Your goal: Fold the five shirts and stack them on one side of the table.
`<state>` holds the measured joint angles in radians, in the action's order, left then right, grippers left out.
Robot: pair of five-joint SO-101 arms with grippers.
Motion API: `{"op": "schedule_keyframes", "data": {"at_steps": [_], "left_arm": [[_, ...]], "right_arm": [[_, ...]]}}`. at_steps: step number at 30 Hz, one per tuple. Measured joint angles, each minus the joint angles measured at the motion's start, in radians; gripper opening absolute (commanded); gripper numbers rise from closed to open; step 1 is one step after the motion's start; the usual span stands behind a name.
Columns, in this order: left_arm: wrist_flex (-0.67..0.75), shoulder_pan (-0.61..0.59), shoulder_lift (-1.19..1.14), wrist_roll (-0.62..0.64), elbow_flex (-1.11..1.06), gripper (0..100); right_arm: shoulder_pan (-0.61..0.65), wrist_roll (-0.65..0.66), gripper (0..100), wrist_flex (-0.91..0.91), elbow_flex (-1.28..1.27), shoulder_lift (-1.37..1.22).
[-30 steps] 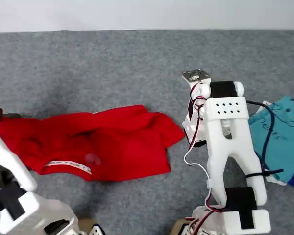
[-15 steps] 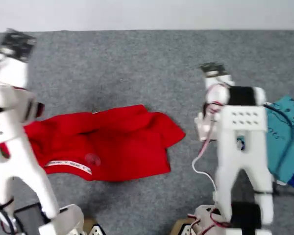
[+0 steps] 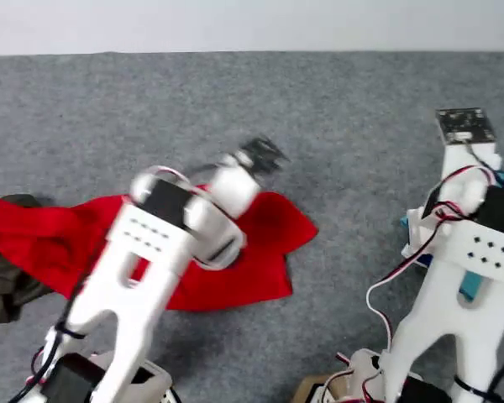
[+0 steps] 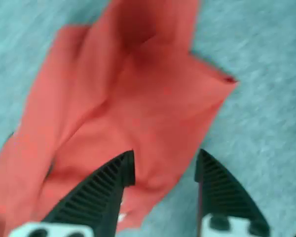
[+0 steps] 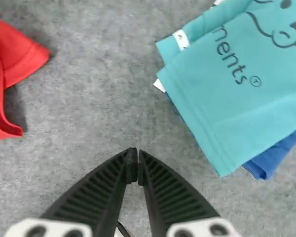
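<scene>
The red shirt [image 3: 273, 231] lies across the left and middle of the grey tabletop [image 3: 344, 117], its long axis running side to side. The left pincer [image 4: 164, 165] hangs right above it, jaws apart, so that arm is plainly the nearer. The right pincer [image 5: 133, 160], pressed together, sits over bare tabletop between the red cloth and the folded teal shirt [image 5: 237, 84]. The red shirt looks soft, rumpled and unfolded.

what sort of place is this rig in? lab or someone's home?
Probably a lab or workshop bench, not a home: the left arm and right arm are bare white with exposed wiring, the table has a grey carpet-like cover, and the wall behind is plain white.
</scene>
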<state>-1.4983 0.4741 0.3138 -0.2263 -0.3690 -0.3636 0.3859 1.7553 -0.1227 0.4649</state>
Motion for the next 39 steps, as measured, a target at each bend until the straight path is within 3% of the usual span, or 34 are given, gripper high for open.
{"op": "schedule_keyframes", "data": {"at_steps": [6, 16, 24, 31, 39], "left_arm": [[0.184, 0.129, -0.064, 0.017, -0.127, 24], [0.258, 0.161, -0.414, 0.021, -0.060, 24], [0.290, 0.196, -0.502, 0.018, -0.034, 23], [0.275, 0.198, -0.609, 0.049, 0.046, 16], [0.109, 0.209, -0.781, 0.057, 0.261, 1]], "right_arm": [[-0.037, 0.002, 0.9, 0.000, 0.000, 0.000], [-0.040, 0.002, 0.9, 0.000, 0.000, 0.000], [-0.040, 0.002, 0.9, 0.000, 0.000, 0.000], [-0.040, 0.002, 0.9, 0.000, 0.000, 0.000], [-0.040, 0.002, 0.9, 0.000, 0.000, 0.000]]}}
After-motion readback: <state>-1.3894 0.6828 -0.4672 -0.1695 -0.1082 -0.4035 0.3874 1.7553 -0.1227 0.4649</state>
